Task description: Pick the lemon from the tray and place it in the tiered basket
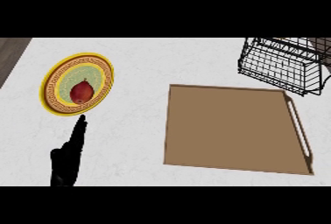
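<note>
A brown tray (pixel 233 127) lies flat on the counter right of centre, with nothing showing on it. The black wire tiered basket (pixel 281 65) stands at the upper right, partly cut off by the view's edge. No lemon shows anywhere in the head view. My left hand (pixel 68 157) rises from the lower left with its fingers straight and pointing up toward a plate; it holds nothing. My right hand is out of view.
A yellow-rimmed patterned plate (pixel 61 76) sits at the upper left with a red pear-shaped fruit (pixel 81 91) on it. The white counter (pixel 135 131) ends at a dark strip at the far upper left.
</note>
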Robot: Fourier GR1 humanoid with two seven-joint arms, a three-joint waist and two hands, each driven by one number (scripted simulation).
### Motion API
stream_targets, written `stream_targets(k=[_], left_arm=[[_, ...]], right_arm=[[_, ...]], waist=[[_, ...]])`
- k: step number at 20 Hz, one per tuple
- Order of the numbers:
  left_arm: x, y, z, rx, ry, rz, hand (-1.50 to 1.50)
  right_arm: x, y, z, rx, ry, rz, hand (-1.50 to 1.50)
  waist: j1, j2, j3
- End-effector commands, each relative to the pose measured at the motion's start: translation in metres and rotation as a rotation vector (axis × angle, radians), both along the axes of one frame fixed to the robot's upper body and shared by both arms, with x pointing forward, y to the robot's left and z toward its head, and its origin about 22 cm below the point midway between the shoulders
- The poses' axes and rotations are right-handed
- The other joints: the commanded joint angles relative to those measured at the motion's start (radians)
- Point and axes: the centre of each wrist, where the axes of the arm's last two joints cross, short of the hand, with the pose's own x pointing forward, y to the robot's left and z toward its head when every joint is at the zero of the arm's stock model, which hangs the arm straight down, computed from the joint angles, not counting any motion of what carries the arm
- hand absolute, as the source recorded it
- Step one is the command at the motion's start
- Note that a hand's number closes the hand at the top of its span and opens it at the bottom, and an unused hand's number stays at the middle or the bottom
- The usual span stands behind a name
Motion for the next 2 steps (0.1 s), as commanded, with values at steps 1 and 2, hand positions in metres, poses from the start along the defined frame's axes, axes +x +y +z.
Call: stream_targets(k=[1, 2], left_arm=[[-0.002, 0.009, -0.006, -0.001, 0.042, 0.017, 0.0], [0.01, 0.003, -0.004, -0.013, 0.047, 0.019, 0.0]], right_arm=[[-0.049, -0.016, 0.021, -0.011, -0.008, 0.062, -1.5], [-0.045, -0.016, 0.005, 0.003, -0.004, 0.065, -1.5]], waist=[[-0.01, 0.004, -0.004], [-0.01, 0.008, -0.003]])
